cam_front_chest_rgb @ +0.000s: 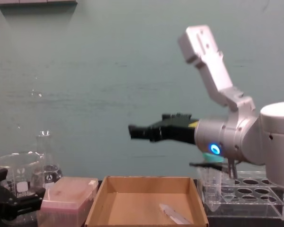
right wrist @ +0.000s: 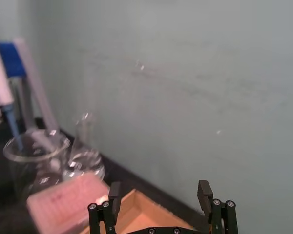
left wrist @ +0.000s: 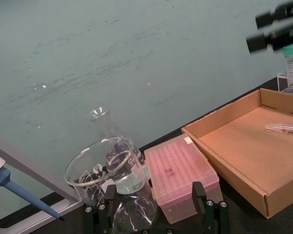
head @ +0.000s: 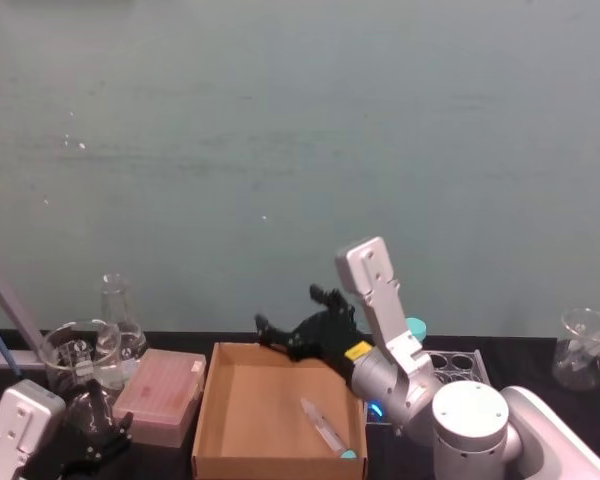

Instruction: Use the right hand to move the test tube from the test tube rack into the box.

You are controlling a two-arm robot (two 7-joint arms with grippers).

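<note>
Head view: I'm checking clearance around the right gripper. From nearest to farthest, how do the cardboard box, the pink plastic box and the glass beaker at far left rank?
Measured from the right gripper, open above the box's far wall:
1. Cardboard box, directly beneath it.
2. Pink plastic box, just left of the cardboard box.
3. Glass beaker, farther left, beside the conical flask.

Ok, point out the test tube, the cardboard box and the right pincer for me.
test tube point(head: 323, 427): head view, middle of the clear barrel, lying in the box.
cardboard box point(head: 206, 412): head view, left wall.
right pincer point(head: 292, 318): head view, between its open fingertips, above the box's far wall.
</note>
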